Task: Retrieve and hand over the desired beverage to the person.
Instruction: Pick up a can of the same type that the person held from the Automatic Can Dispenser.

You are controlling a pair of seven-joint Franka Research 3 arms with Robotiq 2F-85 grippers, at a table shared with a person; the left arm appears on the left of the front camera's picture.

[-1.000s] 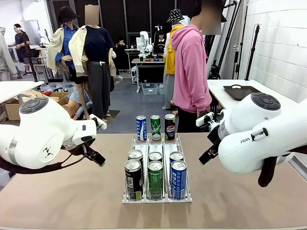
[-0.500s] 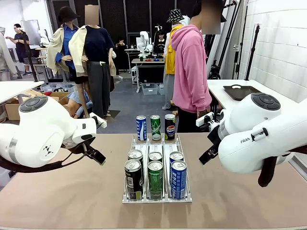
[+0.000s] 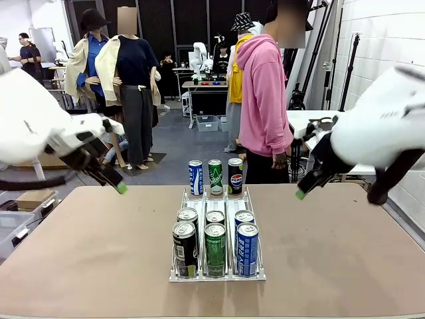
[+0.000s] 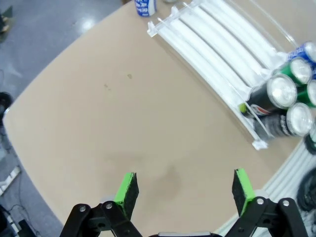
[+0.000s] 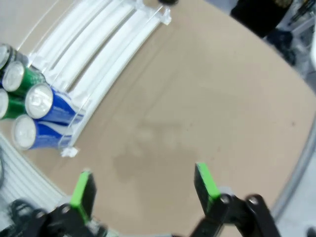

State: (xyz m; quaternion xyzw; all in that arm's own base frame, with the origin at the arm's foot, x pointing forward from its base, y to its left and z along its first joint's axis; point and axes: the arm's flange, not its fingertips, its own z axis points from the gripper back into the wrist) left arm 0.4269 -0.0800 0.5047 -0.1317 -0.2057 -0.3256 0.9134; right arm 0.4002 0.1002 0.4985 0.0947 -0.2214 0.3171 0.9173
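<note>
**Both arms rising on either side of the can rack, no drink chosen yet**

The step in hand looked to be choosing a can. Doing it well meant waiting for a sign from the person in the pink zip-up hoodie (image 3: pixel 264 100). That person stood at the far edge of the tan table (image 3: pixel 99 266), one hand hanging down and pointing at nothing, so the wanted beverage could not be told. The clear plastic three-lane rack (image 3: pixel 260 274) lay mid-table. At its near end stood a black can (image 3: pixel 184 249), a green can (image 3: pixel 214 249) and a blue can (image 3: pixel 247 249), each with a twin close behind. Three upright cans (image 3: pixel 215 177) stood just past its far end. Once a drink was named, the arm nearer that lane would probably do best to descend straight over one can top, because the cans were packed closely.

The white left arm (image 3: pixel 33 126) was moving quickly up and outward over the table's left side and the white right arm (image 3: pixel 385 126) over its right, both angled down and inward. The left gripper (image 4: pixel 184 190) was spread wide and empty, with bare tabletop between its green pads (image 4: pixel 126 192). The right gripper (image 5: pixel 144 186) was the same.
</note>
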